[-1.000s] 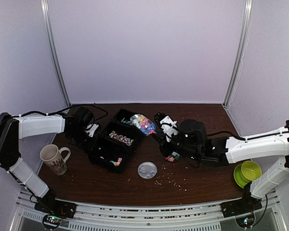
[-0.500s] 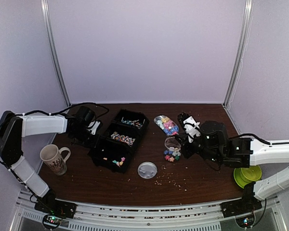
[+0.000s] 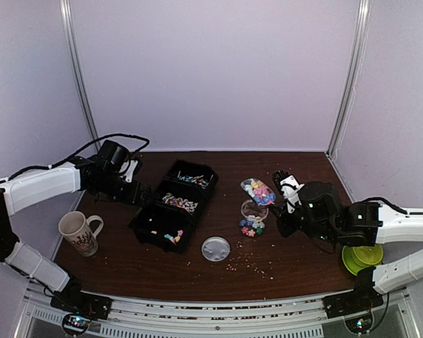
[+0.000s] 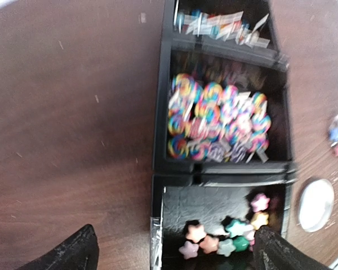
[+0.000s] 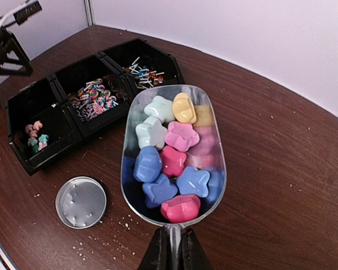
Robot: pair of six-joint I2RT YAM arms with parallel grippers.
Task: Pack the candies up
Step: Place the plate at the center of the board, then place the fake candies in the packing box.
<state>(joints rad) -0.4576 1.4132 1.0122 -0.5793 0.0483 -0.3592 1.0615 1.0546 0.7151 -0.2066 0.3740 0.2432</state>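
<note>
right of the tray [image 5: 52, 82], right gripper [image 5: 172, 248] clamping scoop [image 5: 174, 157]

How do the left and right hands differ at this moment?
The left hand is open and empty; the right hand is shut on the handle of a scoop. The left hand hangs over the end compartment of the tray; the right hand is away from the tray, carrying star candies in the scoop. Both are held above the table.

brown table [image 3: 303, 260]: black tray [image 3: 142, 220], mug [image 3: 77, 232], round lid [image 3: 216, 248], clear cup [image 3: 254, 210], scattered crumbs [image 3: 250, 263].
</note>
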